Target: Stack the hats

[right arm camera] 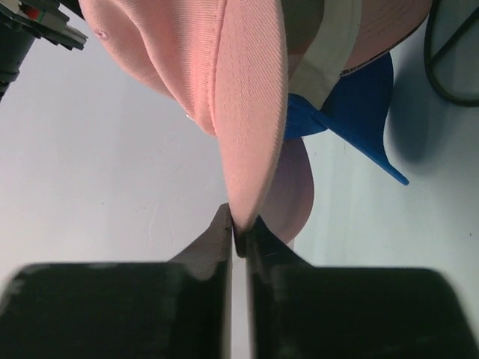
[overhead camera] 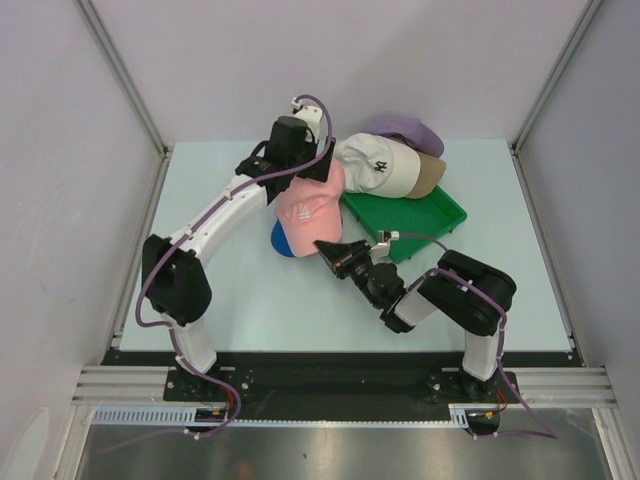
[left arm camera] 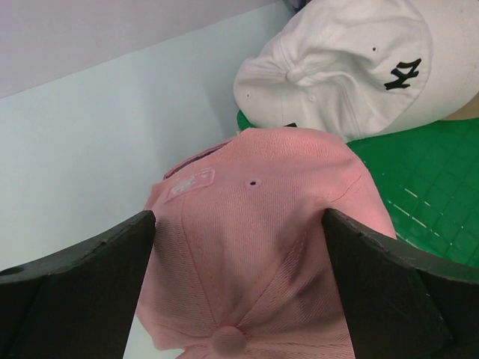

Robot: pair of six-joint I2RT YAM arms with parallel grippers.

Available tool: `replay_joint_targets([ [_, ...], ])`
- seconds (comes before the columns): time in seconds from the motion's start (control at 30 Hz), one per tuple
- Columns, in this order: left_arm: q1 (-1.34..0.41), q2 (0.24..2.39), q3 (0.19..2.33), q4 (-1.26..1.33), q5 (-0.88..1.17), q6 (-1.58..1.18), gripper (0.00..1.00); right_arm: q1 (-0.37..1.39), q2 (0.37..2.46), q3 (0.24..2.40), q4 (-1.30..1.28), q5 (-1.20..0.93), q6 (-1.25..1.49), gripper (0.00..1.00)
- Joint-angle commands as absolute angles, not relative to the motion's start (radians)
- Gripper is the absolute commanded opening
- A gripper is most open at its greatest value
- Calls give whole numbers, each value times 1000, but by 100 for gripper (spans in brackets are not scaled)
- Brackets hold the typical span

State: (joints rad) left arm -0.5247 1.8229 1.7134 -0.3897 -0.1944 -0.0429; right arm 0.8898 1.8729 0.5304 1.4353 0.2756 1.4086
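Table (overhead camera: 250, 300) bears a green tray (overhead camera: 425, 215); the white cap (overhead camera: 380, 165), tan cap (overhead camera: 432, 177) and lavender cap (overhead camera: 405, 130) crowd its far edge. Pink cap (overhead camera: 308, 205) lies over the blue cap (overhead camera: 283, 240) (just left of the tray). The right gripper (right arm camera: 238, 239) pinches the pink brim; the left gripper (left arm camera: 238, 224) straddles its crown, jaws wide apart.

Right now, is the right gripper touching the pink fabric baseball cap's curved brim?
Touching. Right wrist view: right gripper, shut, pinches the brim edge of the pink cap.

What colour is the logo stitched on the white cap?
Black; the logo shows best in the left wrist view.
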Motion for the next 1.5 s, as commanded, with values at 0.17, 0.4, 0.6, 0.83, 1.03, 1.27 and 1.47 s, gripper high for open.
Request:
replay_joint_targets([
  [0.17, -523, 1703, 1533, -313, -137, -6, 100, 992, 1746, 447, 1482, 388, 1174, 75],
  [0.4, -523, 1626, 1437, -239, -69, 40, 100, 1051, 1445, 345, 1264, 581, 924, 75],
  [0.6, -540, 1575, 1404, -229, -78, 81, 100, 1045, 1085, 408, 814, 701, 605, 81],
  [0.83, -551, 1470, 1416, -219, -98, 75, 100, 711, 969, 656, 330, 415, 434, 86],
  [1.03, -555, 1526, 1479, -258, -141, 40, 100, 441, 1135, 911, 100, 149, 368, 85],
  [1.27, -566, 1652, 1542, -324, -199, 35, 100, 224, 1466, 1068, 132, -183, 385, 85],
  [1.47, -566, 1658, 1483, -273, -86, 84, 100, 91, 1650, 1124, 284, -365, 433, 85],
])
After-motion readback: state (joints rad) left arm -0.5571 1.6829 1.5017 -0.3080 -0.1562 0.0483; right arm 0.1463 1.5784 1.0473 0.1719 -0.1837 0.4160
